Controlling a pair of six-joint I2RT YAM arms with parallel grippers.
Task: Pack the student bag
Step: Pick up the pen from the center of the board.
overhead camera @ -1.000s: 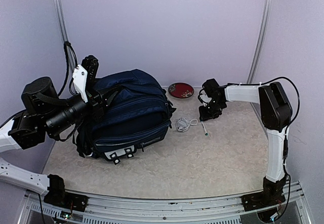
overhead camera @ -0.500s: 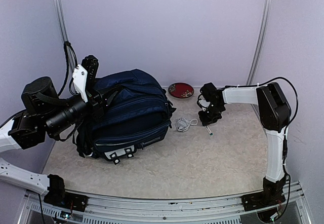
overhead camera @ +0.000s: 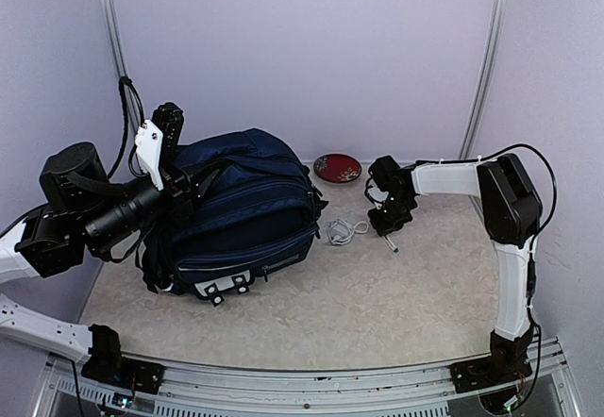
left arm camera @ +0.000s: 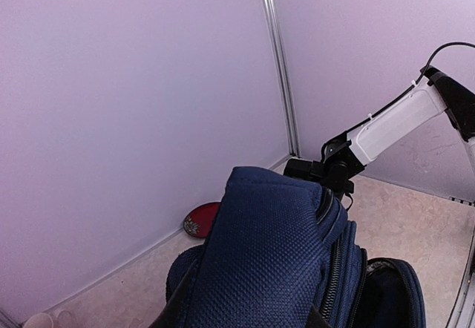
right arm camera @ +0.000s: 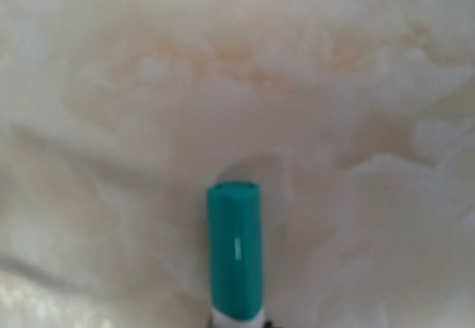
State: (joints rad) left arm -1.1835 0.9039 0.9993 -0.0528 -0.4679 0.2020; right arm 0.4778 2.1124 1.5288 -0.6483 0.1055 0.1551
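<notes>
1. Your tabletop (overhead camera: 377, 304) is pale and mottled, and everything you are working with except the bag lies on or about its far half.
2. The bag (overhead camera: 250, 209) is navy and lies on the left half of the tabletop, reaching back toward the far-left corner. Its white patch with dark dots faces the near edge.
3. Your left arm (overhead camera: 66, 209) comes in over the left edge. The left gripper (overhead camera: 179, 189) sits at the bag's upper left end, its jaws drawn narrow and clamped on a navy flap of the bag. In the wrist view that flap stands up right in front of the camera.
4. Your right arm (overhead camera: 510, 200) rises from the near-right corner and bends left. The right gripper (overhead camera: 387, 224) points down over the far half, just right of the cable.
5. The dish (overhead camera: 337, 167) is red and round and sits at the far edge near its middle, apart from the bag.
6. The cable (overhead camera: 347, 231) is white and loosely coiled, and lies between the bag and the right gripper.
7. The pen (right arm camera: 234, 250) has a teal cap and juts from the right gripper, whose jaws are nearly closed on it. It slants downward, and you cannot tell whether its tip touches the tabletop.
</notes>
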